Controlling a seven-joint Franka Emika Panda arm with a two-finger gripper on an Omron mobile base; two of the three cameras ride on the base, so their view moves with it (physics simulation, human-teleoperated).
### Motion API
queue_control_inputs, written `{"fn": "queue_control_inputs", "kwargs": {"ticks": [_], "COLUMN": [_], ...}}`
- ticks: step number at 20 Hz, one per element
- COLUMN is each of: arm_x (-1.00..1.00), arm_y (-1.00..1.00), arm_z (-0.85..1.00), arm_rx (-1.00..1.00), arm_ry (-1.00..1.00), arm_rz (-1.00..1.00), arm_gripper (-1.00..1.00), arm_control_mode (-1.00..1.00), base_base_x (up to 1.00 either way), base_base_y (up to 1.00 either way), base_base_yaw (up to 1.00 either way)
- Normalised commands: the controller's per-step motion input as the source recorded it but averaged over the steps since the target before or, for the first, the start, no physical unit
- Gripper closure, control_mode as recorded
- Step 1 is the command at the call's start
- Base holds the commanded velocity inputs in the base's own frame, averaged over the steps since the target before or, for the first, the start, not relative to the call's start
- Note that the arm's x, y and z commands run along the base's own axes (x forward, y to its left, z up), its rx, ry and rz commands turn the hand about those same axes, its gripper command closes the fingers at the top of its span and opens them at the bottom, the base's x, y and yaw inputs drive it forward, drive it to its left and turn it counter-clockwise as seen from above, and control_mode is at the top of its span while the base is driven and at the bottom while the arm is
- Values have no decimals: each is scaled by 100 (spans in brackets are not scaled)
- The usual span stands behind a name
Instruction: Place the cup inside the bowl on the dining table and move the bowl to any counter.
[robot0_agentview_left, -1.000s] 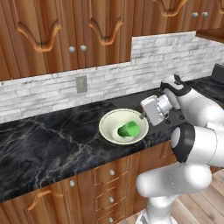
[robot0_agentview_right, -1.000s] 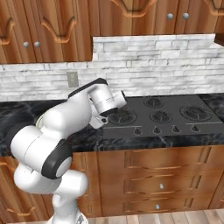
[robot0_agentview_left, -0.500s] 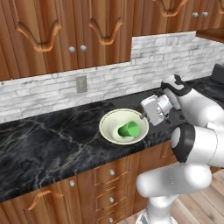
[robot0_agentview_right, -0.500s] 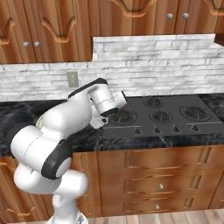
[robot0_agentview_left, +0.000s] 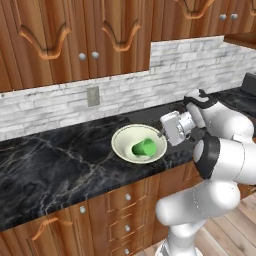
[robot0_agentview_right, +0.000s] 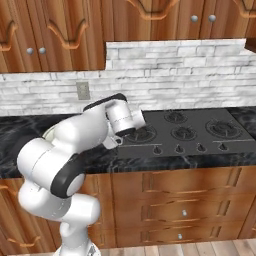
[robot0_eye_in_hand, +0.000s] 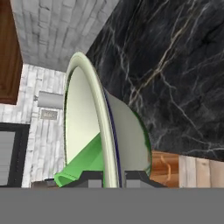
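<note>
The cream bowl (robot0_agentview_left: 124, 140) rests on the black marble counter (robot0_agentview_left: 55, 167) near its front edge. Inside it the green cup (robot0_agentview_left: 144, 147) lies on its side. My gripper (robot0_agentview_left: 163, 133) is at the bowl's right rim. In the hand view the bowl (robot0_eye_in_hand: 85, 109) stands edge-on, and its rim runs down between my two dark fingertips (robot0_eye_in_hand: 94, 179), which press on it from both sides. The cup (robot0_eye_in_hand: 83, 162) shows on the bowl's inner side. The gripper (robot0_eye_in_hand: 114, 180) is shut on the bowl's rim.
A black gas cooktop (robot0_agentview_right: 185, 132) lies in the counter to the right of the bowl. A white brick backsplash with an outlet (robot0_agentview_left: 93, 96) runs behind, with wooden wall cabinets (robot0_agentview_left: 75, 35) above. Drawers with round knobs (robot0_agentview_left: 127, 197) sit below the counter.
</note>
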Motion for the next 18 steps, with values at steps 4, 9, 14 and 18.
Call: {"fn": "queue_control_inputs", "kwargs": {"ticks": [4,9,14,18], "arm_x": [40,34,16,30], "arm_y": [5,9,4,27], "arm_z": [-9,-2,-8,-40], "arm_rx": [9,0,0,0], "arm_ry": [20,27,1,-4], "arm_rz": [7,5,0,-3], "arm_gripper": [100,100,100,100], "arm_control_mode": [-100,-100,-100,-100], "base_base_x": [0,0,0,0], "base_base_y": [0,0,0,0], "base_base_yaw": [0,0,0,0]}}
